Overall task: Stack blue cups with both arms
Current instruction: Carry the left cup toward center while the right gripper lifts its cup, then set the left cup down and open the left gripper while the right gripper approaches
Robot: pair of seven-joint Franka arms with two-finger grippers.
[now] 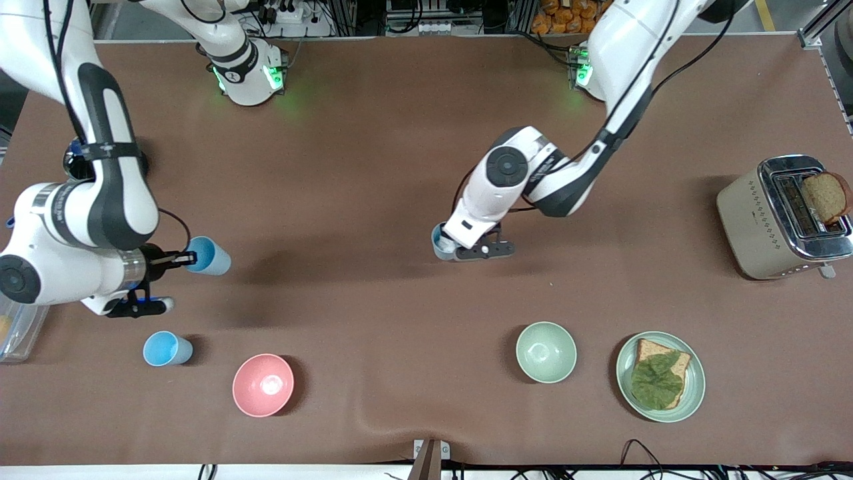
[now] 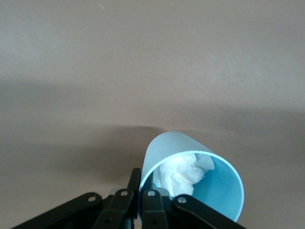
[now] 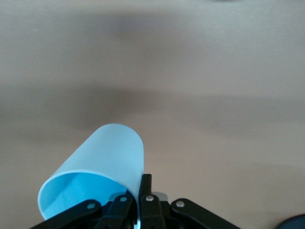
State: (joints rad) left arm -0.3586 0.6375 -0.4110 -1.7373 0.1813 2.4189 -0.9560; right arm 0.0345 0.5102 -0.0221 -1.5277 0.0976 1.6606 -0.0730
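Note:
My right gripper (image 1: pixel 188 257) is shut on the rim of a light-blue cup (image 1: pixel 212 256), held tipped on its side over the table at the right arm's end. The right wrist view shows this cup (image 3: pixel 107 152) pinched at its rim by the gripper (image 3: pixel 141 187). My left gripper (image 1: pixel 445 247) is shut on the rim of a greyer-blue cup (image 1: pixel 438 241), low over the middle of the table. In the left wrist view this cup (image 2: pixel 186 150) has a white patch inside, and the gripper (image 2: pixel 142 180) clamps its wall. A third blue cup (image 1: pixel 166 349) stands upright, nearer the front camera.
A pink bowl (image 1: pixel 241 373) and a pale green bowl (image 1: pixel 533 333) sit near the front edge. A green plate (image 1: pixel 697 393) with bread and lettuce lies beside the green bowl. A toaster (image 1: pixel 753 227) with a bread slice stands at the left arm's end. A clear container (image 1: pixel 16 333) shows at the right arm's end.

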